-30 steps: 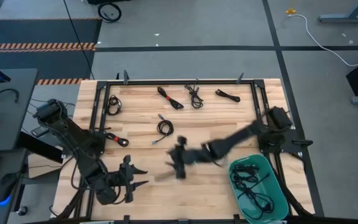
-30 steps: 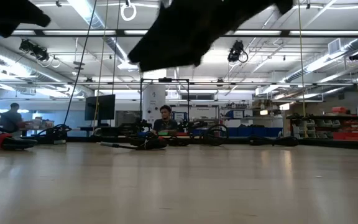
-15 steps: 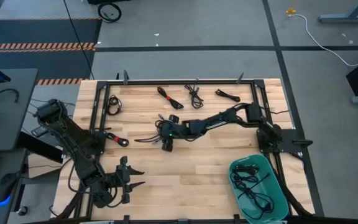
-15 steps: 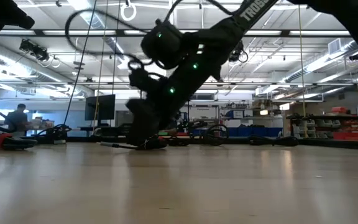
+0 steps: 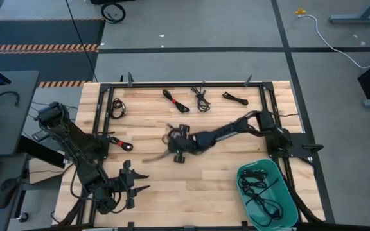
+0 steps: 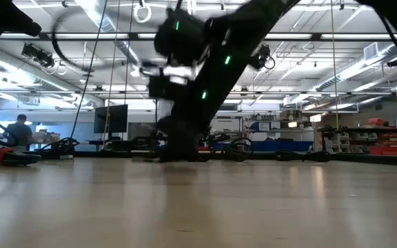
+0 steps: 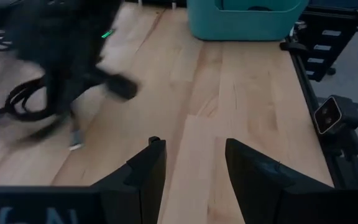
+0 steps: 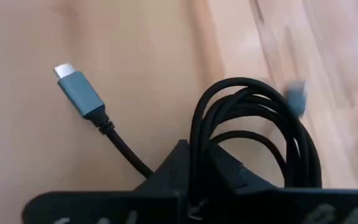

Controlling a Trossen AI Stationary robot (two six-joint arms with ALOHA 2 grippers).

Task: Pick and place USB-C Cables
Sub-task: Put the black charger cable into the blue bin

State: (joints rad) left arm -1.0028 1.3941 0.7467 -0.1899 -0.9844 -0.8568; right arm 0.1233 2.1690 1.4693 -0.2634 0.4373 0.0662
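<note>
Right tool (image 5: pixel 172 142) at frame centre pinches a coiled USB-C cable (image 8: pixel 253 130) on the wooden surface (image 5: pixel 198 186); left tool (image 5: pixel 140 181), lower left, is partly open.

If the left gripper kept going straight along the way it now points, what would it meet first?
Probably nothing close: ahead of the left gripper lies bare table, then the teal bin at the far edge. The coiled cable and right arm sit off to one side. Depth is uncertain.
</note>
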